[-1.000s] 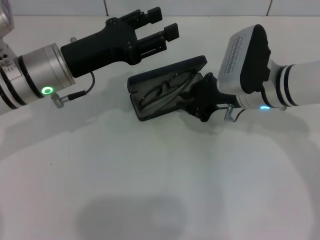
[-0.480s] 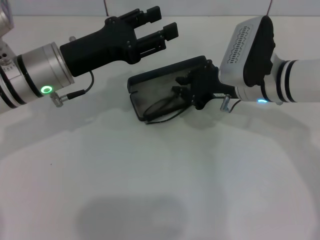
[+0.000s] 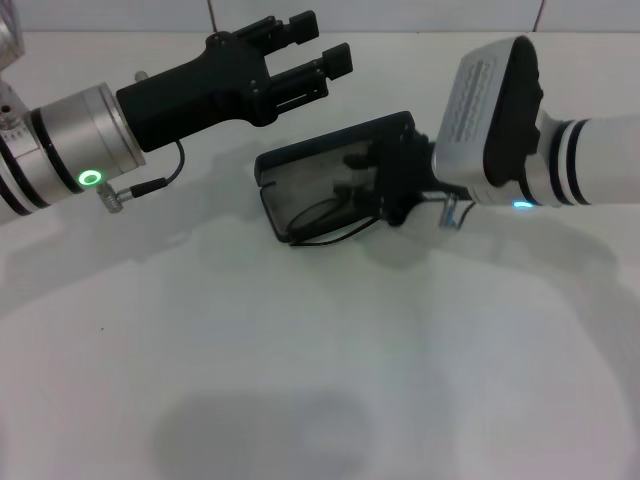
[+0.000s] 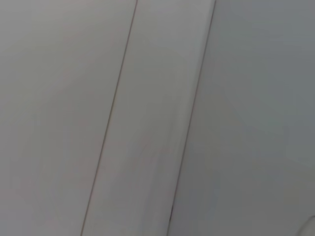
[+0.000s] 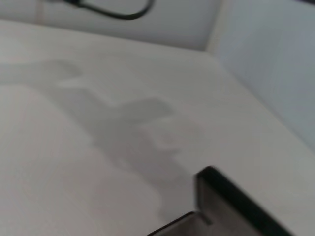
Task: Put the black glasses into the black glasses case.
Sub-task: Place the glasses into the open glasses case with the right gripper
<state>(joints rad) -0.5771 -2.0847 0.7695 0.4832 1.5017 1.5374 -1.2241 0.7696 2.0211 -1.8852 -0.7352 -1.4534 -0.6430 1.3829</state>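
While the black glasses case lies open near the bench's far edge, right gripper fingers are parted above the black glasses, partly over its near rim; left gripper hovers unclenched, empty.

Black glasses case lies open on the table; the black glasses lie partly in it, overhanging its front edge.
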